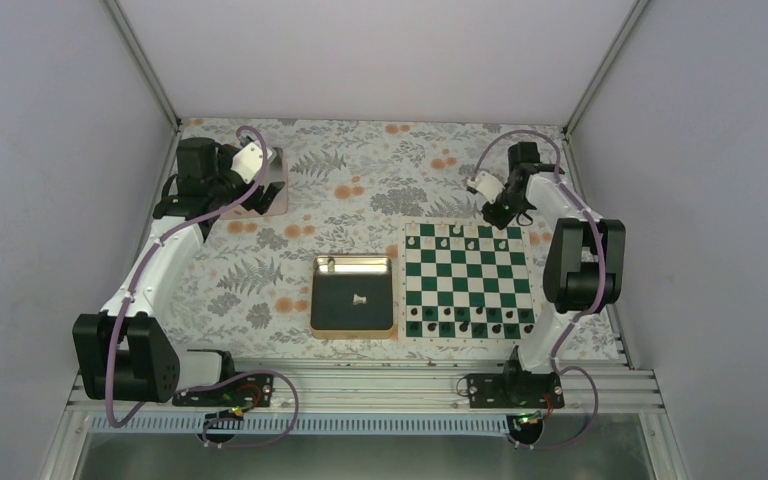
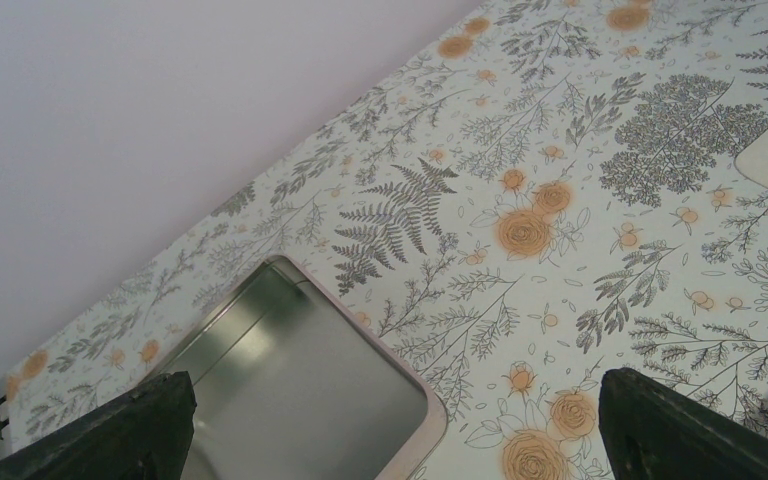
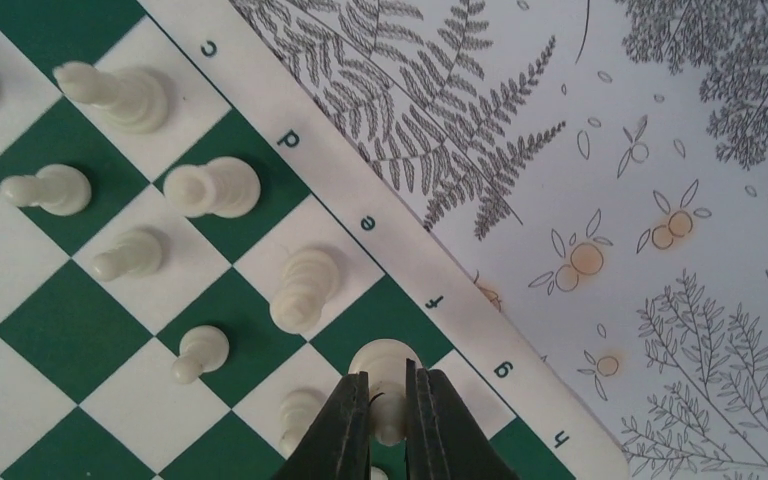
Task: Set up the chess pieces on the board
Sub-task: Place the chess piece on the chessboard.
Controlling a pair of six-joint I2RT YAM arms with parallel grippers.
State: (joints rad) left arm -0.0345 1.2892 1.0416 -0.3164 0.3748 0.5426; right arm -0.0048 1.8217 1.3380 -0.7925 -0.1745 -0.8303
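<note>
White piece (image 3: 384, 362) is sitting pinched in the right gripper (image 3: 388, 412), jaws nearly shut on it, at the green f square on the board's (image 3: 70, 330) edge row. I'd be lowering straight, centring it, then opening slowly so the neighbouring piece (image 3: 303, 290) isn't getting knocked.

2 robot arms of matching build. The left arm (image 1: 155, 262) and right arm (image 1: 545, 335) each have smooth white curved links joined by boxy black motor housings. A pale purple cable (image 1: 110, 395) runs along each. Black base blocks (image 1: 500, 386) carry thin red and black wires. The left fingers (image 2: 110, 435) and right fingers (image 3: 345, 435) are matte black wedges.
</note>
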